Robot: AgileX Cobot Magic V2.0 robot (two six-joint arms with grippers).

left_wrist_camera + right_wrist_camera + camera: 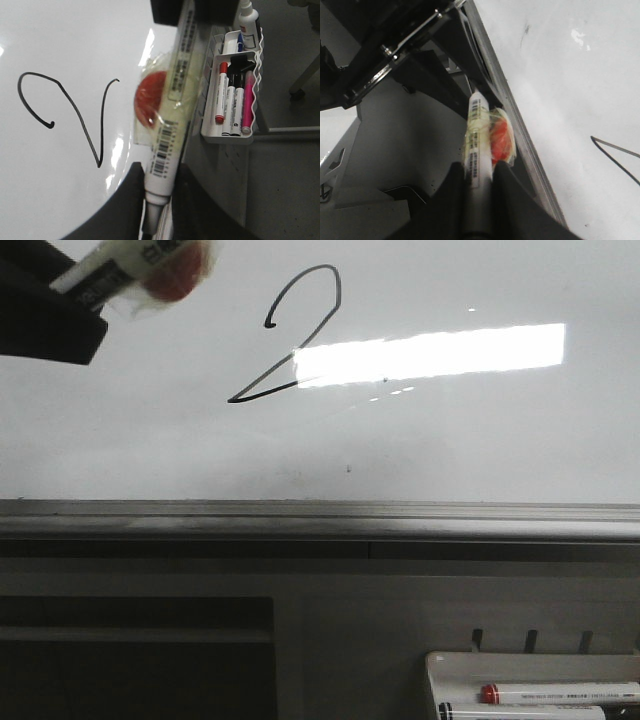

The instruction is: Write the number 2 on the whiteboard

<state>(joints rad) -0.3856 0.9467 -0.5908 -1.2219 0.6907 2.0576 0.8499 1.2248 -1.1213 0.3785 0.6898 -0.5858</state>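
The whiteboard (480, 440) fills the front view behind its grey rim (320, 512). On it stands a thin black number 2 (293, 353), complete with hook, diagonal and tail, also visible in the left wrist view (80, 122). My left gripper (75, 295) hangs at the upper left, apart from the 2, shut on a white marker (172, 115) that has a barcode label and a red piece taped on. My right gripper (479, 175) is shut on the other end of the same white marker (477, 140) beside the board's rim. The front view does not show this gripper.
A white marker tray (435, 665) hangs below the board at the lower right and holds several markers (232, 100). My right gripper (192, 10) hides the far end of the held marker. Grey cabinet fronts lie under the rim.
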